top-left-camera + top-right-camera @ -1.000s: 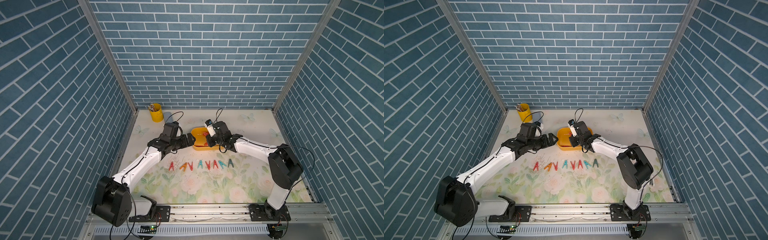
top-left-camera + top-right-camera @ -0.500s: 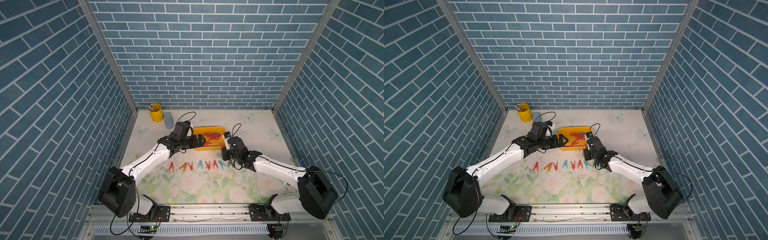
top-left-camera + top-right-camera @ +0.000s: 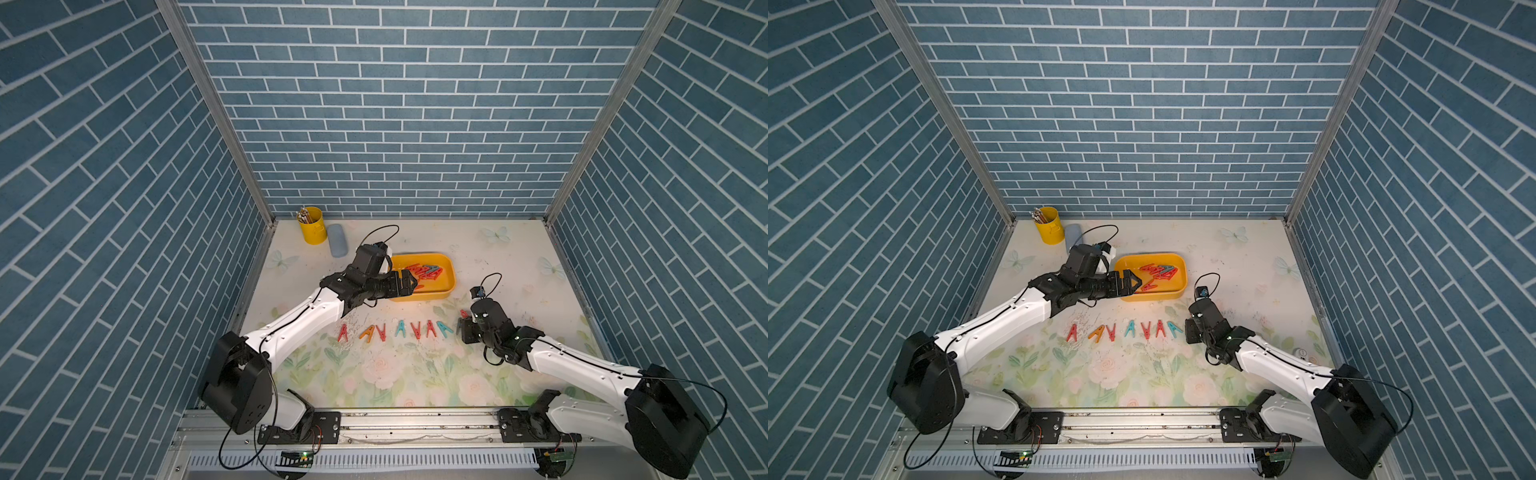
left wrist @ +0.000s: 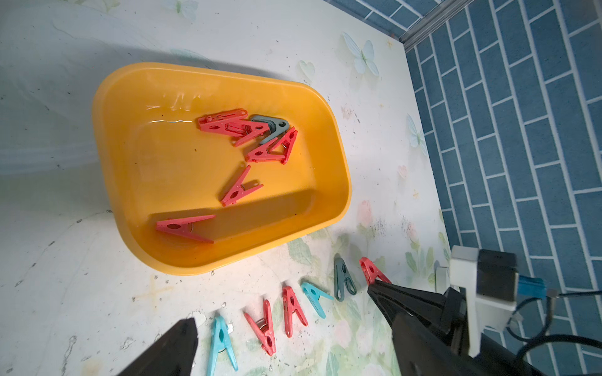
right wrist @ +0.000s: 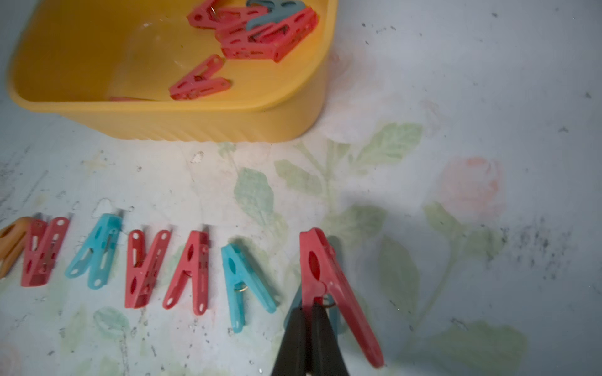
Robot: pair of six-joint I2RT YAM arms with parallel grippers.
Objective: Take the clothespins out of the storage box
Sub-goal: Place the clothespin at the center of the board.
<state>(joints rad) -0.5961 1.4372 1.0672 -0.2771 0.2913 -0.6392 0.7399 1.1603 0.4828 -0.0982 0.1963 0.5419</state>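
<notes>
On the floral mat (image 3: 374, 374) between blue-brick walls (image 3: 395, 124): left gripper (image 3: 410, 283) apart, right gripper (image 5: 308, 314) clamped on red clothespin (image 5: 325, 276).

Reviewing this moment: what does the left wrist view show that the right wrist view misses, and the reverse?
Left wrist only: the whole storage box, the brick wall, and the right gripper seen from outside. Right wrist only: the orange clothespin and its red neighbour in the laid-out row, plus the shut fingers close up. Both: the box's clothespin pile, the row's middle teal and red clothespins, and the held red clothespin.
</notes>
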